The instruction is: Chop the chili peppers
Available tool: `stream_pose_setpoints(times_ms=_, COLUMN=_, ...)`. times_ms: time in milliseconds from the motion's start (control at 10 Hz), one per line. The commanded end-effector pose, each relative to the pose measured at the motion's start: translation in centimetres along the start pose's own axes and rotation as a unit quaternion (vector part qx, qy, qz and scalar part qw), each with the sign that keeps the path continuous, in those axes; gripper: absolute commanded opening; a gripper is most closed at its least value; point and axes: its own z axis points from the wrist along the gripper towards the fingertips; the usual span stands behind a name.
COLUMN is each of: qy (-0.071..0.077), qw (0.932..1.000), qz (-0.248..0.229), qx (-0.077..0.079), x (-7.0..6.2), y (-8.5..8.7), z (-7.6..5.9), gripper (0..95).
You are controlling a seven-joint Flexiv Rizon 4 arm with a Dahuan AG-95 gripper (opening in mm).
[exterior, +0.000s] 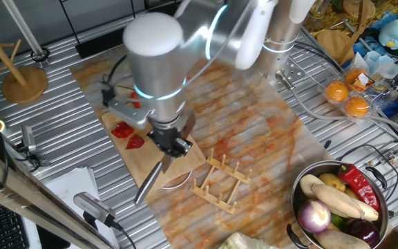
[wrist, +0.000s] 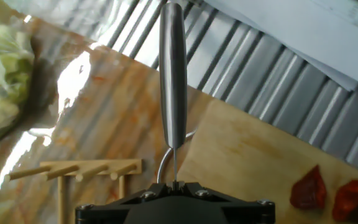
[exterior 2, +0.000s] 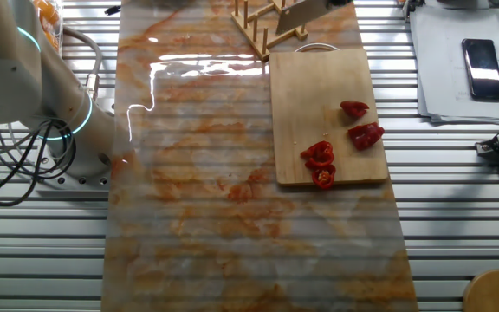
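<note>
Wooden rack point(exterior: 221, 181), vegetable bowl point(exterior: 302, 188), phone point(exterior 2: 482, 57).

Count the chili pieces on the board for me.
4 chili pieces: mid-board piece, one beside it, and two touching near the board's close edge. Smaller bits may be merged.

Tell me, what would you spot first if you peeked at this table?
The bright red chili peppers, already cut into chunks, lie on the wooden cutting board. The gripper holds a big shiny knife near the board's end, beside a little wooden rack.
</note>
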Motion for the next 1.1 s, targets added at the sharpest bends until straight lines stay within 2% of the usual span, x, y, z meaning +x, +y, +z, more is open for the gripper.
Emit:
stream_pose_setpoints(times_ms=100, qy=0.010, qw=0.9983, qz=-0.048, qx=0.033, x=0.1, y=0.0, z=-0.1, gripper=0.0)
stream_pose_setpoints(times_ms=200, qy=0.018, qw=0.9971, qz=-0.060, qx=0.044, x=0.1, y=0.0, z=-0.1, gripper=0.0)
stream_pose_setpoints(times_ms=300, qy=0.006, qw=0.9980, qz=-0.054, qx=0.032, x=0.1, y=0.0, z=-0.1, gripper=0.0)
stream_pose_setpoints(times_ms=400, qy=-0.003, qw=0.9989, qz=-0.038, qx=0.027, x=0.1, y=0.0, z=-0.1, gripper=0.0)
stream_pose_setpoints(times_ms=700, qy=-0.002, qw=0.9995, qz=-0.020, qx=0.024, x=0.6, y=3.2, z=-1.2, gripper=0.0)
stream_pose_setpoints(times_ms=800, qy=-0.003, qw=0.9997, qz=-0.010, qx=0.022, x=1.1, y=5.0, z=-1.3, gripper=0.0)
stream_pose_setpoints(times_ms=900, qy=-0.001, qw=0.9995, qz=-0.009, qx=0.029, x=1.7, y=6.5, z=-0.8, gripper=0.0)
stream_pose_setpoints(times_ms=1100, qy=-0.005, qw=0.9993, qz=-0.021, qx=0.030, x=2.8, y=7.5, z=1.0, gripper=0.0)
